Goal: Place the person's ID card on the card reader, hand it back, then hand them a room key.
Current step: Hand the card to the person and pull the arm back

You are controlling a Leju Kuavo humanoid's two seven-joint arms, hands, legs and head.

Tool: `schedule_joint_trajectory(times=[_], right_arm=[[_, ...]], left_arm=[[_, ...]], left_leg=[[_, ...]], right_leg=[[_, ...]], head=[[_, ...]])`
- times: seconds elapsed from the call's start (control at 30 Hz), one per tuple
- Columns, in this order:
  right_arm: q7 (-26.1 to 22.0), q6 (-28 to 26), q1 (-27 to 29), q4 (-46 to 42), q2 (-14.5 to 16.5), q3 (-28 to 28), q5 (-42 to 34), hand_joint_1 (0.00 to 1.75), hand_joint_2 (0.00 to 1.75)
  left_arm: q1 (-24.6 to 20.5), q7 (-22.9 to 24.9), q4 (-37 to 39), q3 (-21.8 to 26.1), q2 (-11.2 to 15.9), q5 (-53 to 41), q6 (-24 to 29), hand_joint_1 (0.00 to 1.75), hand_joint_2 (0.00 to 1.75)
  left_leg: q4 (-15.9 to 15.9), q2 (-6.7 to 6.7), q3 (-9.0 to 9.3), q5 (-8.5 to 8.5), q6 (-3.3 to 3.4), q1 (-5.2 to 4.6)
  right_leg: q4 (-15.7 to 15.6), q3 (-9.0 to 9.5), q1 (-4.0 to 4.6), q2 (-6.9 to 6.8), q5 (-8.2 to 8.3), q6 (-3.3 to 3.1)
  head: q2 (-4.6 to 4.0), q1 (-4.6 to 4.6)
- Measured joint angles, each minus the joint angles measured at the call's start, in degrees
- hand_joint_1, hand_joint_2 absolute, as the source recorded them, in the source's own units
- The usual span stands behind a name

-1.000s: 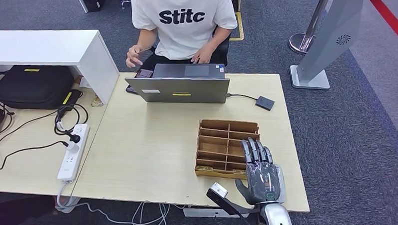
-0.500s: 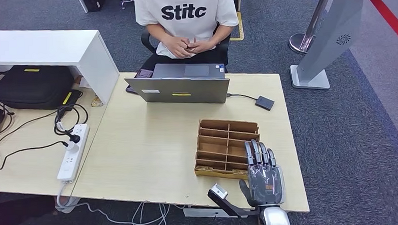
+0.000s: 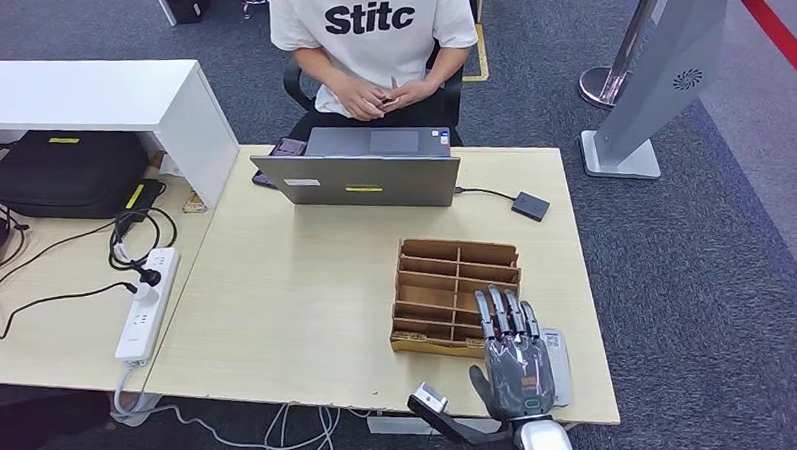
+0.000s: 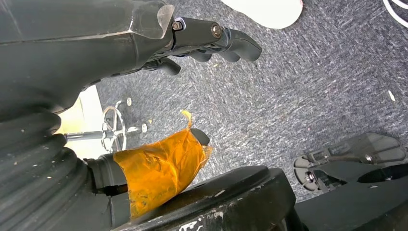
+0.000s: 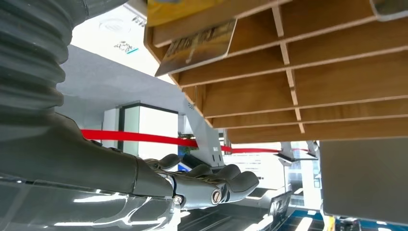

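Note:
My right hand [image 3: 517, 356] hovers flat, fingers straight and apart, over the near right corner of the wooden divided organizer [image 3: 458, 251], holding nothing. The right wrist view looks across the organizer's compartments [image 5: 312, 72]; a card [image 5: 197, 48] lies in one, and the hand's fingers [image 5: 211, 185] stretch out empty. A pale grey flat device [image 3: 555, 365] lies on the table just right of the hand. A small black box [image 3: 530, 205] is cabled to the laptop [image 3: 368, 176]. The person's hands [image 3: 382, 90] are clasped behind the laptop. My left hand [image 4: 211, 41] hangs above the carpet, empty.
A dark phone [image 3: 290, 147] lies left of the laptop's back. At the left are a power strip [image 3: 147, 304] with cables, a black bag [image 3: 62, 172] and a white shelf [image 3: 90, 91]. A grey stand [image 3: 622, 152] is on the floor at the far right.
My right hand has slid a little left and nearer to me, uncovering the pale grey device. The person's raised hand came down and both hands are now clasped.

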Motion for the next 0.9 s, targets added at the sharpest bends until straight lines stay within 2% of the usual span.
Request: schedule_joint_trajectory(times=[0.43, 0.47, 0.57, 0.6, 0.63, 0.9], right_arm=[[-0.37, -0.35, -0.37, 3.74, 0.01, 0.01, 0.0, 0.02, 1.75], [-0.4, -0.45, -0.43, 3.99, 0.01, -0.08, 0.0, 0.21, 1.75], [-1.01, -0.55, -0.53, 4.55, 0.02, -0.66, 0.0, 1.34, 1.75], [-1.23, -0.51, -0.54, 4.64, 0.02, -0.87, 0.0, 1.55, 1.75], [-1.41, -0.46, -0.54, 4.7, 0.02, -1.06, 0.0, 1.6, 1.75], [-1.56, -0.73, -0.64, 5.21, 0.02, -1.74, 0.0, 1.59, 1.75]], left_arm=[[-0.07, -0.21, 0.0, 0.49, 0.15, -0.09, -0.83, 0.0, 1.75], [-0.07, -0.31, 0.0, 0.49, 0.18, -0.09, -1.01, 0.0, 1.75], [-0.08, -0.61, 0.0, 0.51, 0.26, -0.1, -1.4, 0.0, 1.75], [-0.08, -0.65, 0.0, 0.52, 0.28, -0.1, -1.45, 0.0, 1.75], [-0.08, -0.66, 0.0, 0.53, 0.29, -0.1, -1.48, 0.0, 1.75], [-0.09, -0.66, 0.0, 0.78, 0.29, -0.14, -1.36, 0.0, 1.75]], left_leg=[[0.0, 0.0, 0.0, 0.0, 0.0, 0.0], [0.0, 0.0, 0.0, 0.0, 0.0, 0.0], [0.0, 0.0, 0.0, 0.0, 0.0, 0.0], [0.0, 0.0, 0.0, 0.0, 0.0, 0.0], [0.0, 0.0, 0.0, 0.0, 0.0, 0.0], [0.0, 0.0, 0.0, 0.0, 0.0, 0.0]], right_leg=[[0.0, 0.0, 0.0, 0.0, 0.0, 0.0], [0.0, 0.0, 0.0, 0.0, 0.0, 0.0], [0.0, 0.0, 0.0, 0.0, 0.0, 0.0], [0.0, 0.0, 0.0, 0.0, 0.0, 0.0], [0.0, 0.0, 0.0, 0.0, 0.0, 0.0], [0.0, 0.0, 0.0, 0.0, 0.0, 0.0]], head=[[0.0, -0.01], [0.0, -0.01], [0.0, -0.01], [0.0, -0.01], [0.0, -0.01], [0.0, -0.01]])
